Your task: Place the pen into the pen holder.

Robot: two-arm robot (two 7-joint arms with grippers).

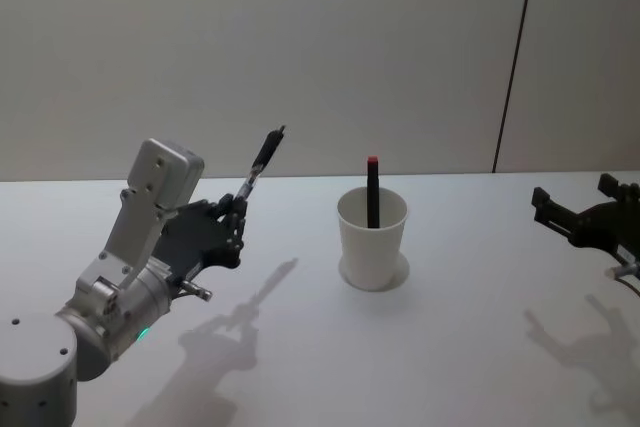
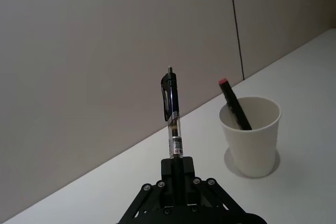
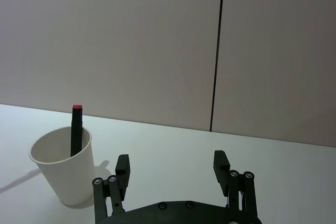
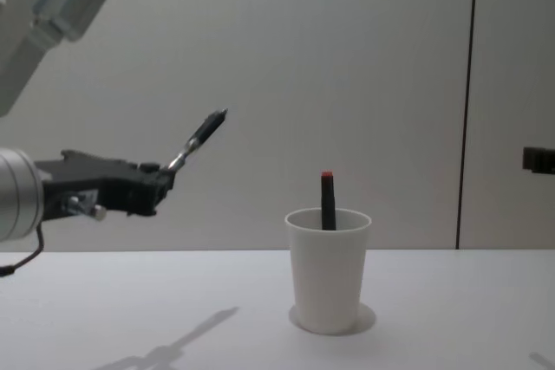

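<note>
My left gripper (image 1: 238, 209) is shut on the lower end of the pen (image 1: 262, 159), a clear barrel with a black clip end. The pen is held in the air, tilted up and toward the right. In the left wrist view the pen (image 2: 171, 114) rises straight out of the gripper (image 2: 177, 163). The pen holder (image 1: 372, 252), a white paper cup, stands upright at mid-table, to the right of the held pen and below it. A black marker with a red tip (image 1: 372, 190) leans inside the cup. My right gripper (image 1: 572, 194) hovers open at the far right, holding nothing.
The white table (image 1: 470, 347) runs back to a plain grey wall with a dark vertical seam (image 1: 515, 57). In the chest view the cup (image 4: 328, 275) stands well right of the left gripper (image 4: 165, 178).
</note>
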